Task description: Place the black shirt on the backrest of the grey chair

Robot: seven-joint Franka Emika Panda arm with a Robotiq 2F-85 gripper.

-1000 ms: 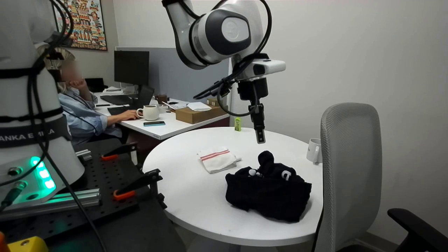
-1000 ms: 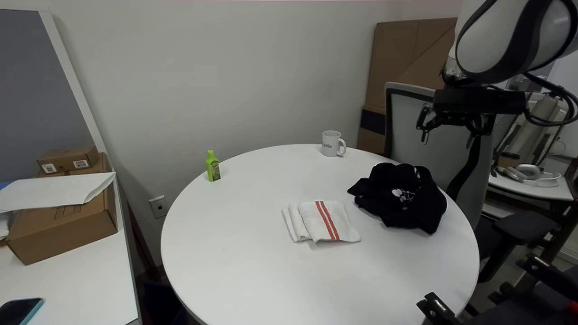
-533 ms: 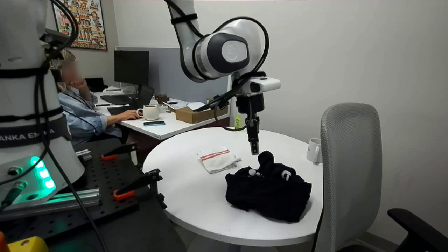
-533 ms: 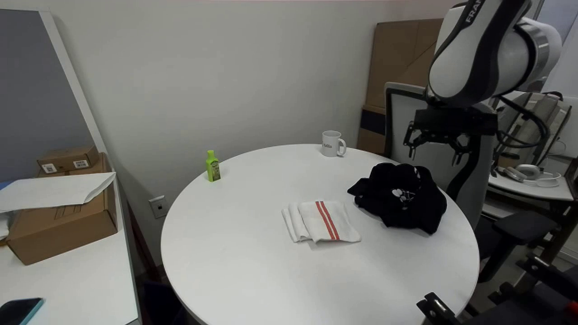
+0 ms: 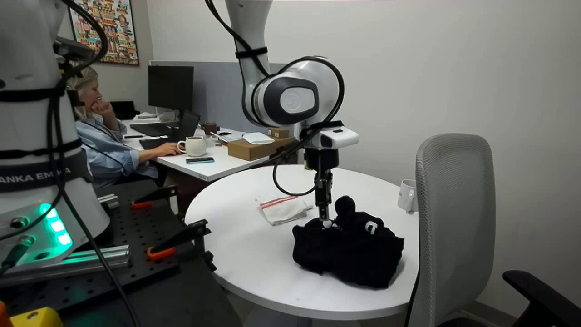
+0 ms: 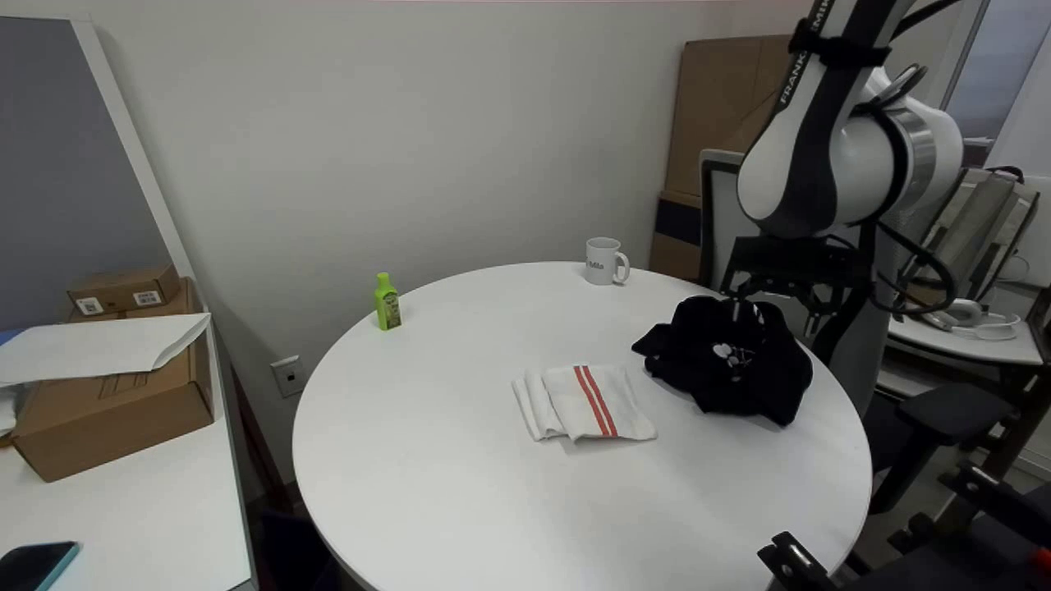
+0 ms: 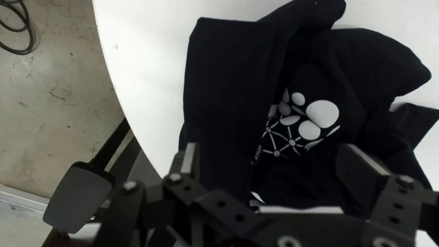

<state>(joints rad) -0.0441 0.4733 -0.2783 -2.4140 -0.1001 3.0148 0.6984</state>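
The black shirt (image 5: 349,256) lies bunched on the round white table, also in an exterior view (image 6: 690,369) and the wrist view (image 7: 229,89), its white print facing up. The grey chair (image 5: 458,213) stands at the table's edge with its tall backrest bare. It is partly hidden behind the arm in an exterior view (image 6: 724,222); its dark armrest (image 7: 79,195) shows in the wrist view. My gripper (image 6: 773,322) points down at the shirt's chair-side part. In the wrist view the gripper (image 7: 269,151) is open, fingers wide apart over the fabric. The fingertips do not touch it yet.
A white towel with red stripes (image 6: 591,402) lies beside the shirt. A white mug (image 6: 603,263) and a green bottle (image 6: 387,302) stand near the table's far edge. A person (image 5: 104,141) sits at the desk (image 5: 213,168) behind.
My gripper has come down steadily from well above the table to some way above the shirt, staying open. The shirt, towel and chair have not moved.
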